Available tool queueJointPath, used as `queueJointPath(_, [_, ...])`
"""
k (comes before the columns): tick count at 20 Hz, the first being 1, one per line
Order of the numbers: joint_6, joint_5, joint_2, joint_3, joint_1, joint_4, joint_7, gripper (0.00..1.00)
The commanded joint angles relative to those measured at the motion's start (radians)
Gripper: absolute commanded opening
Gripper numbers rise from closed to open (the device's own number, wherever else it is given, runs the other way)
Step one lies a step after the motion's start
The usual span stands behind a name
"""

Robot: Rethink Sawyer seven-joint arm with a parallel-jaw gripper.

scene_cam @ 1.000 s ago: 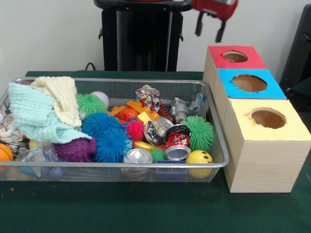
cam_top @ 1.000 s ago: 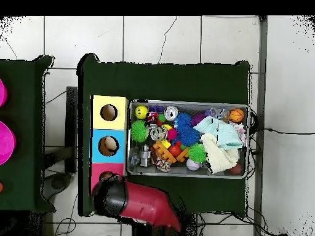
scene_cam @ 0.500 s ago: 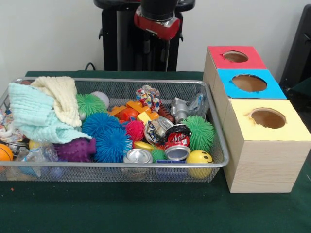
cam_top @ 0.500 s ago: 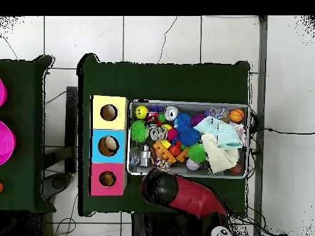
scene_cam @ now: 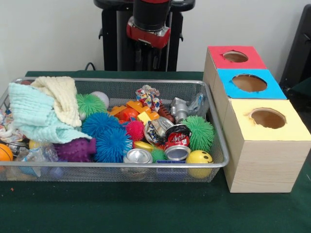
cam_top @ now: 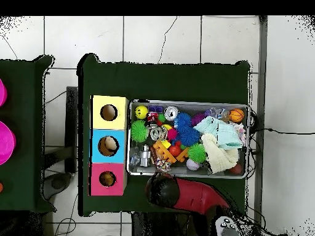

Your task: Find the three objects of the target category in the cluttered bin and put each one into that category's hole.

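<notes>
One wide, shallow basket of silver wire mesh (scene_cam: pixel 112 167) sat on the dark green table cloth (scene_cam: pixel 146 208), its long axis running across the front view from left to right, its open top facing up. In the overhead view the same basket (cam_top: pixel 188 102) lay lengthwise across the picture, with a short end just beside a row of three wooden boxes. Those boxes had a red top (scene_cam: pixel 235 57), a blue top (scene_cam: pixel 250 83) and a yellow top (scene_cam: pixel 268 119), each with a round hole; the yellow one stood nearest the front camera.

Inside the basket, a pale green cloth (scene_cam: pixel 29 114) and a cream cloth (scene_cam: pixel 62 97) were heaped at the end far from the boxes. Blue spiky balls (scene_cam: pixel 109 138), a green spiky ball (scene_cam: pixel 198 132), a crushed red can (scene_cam: pixel 176 144) and a yellow smiley ball (scene_cam: pixel 199 157) crowded the middle and the end near the boxes.

The red and black gripper (scene_cam: pixel 148 29) hung above and behind the basket's far rim, apart from the mesh and from everything in it. In the overhead view the arm's dark end (cam_top: pixel 163 189) stood just outside the basket's long side on the robot's side. The fingers were spread wide and held nothing.
</notes>
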Motion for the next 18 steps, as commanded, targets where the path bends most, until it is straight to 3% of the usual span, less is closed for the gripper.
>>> queueJointPath(1, [-0.072, -0.098, 0.046, 0.112, -0.014, -0.114, -0.042, 1.00])
queueJointPath(18, [-0.072, -0.158, 0.053, 0.121, -0.019, -0.128, -0.001, 1.00])
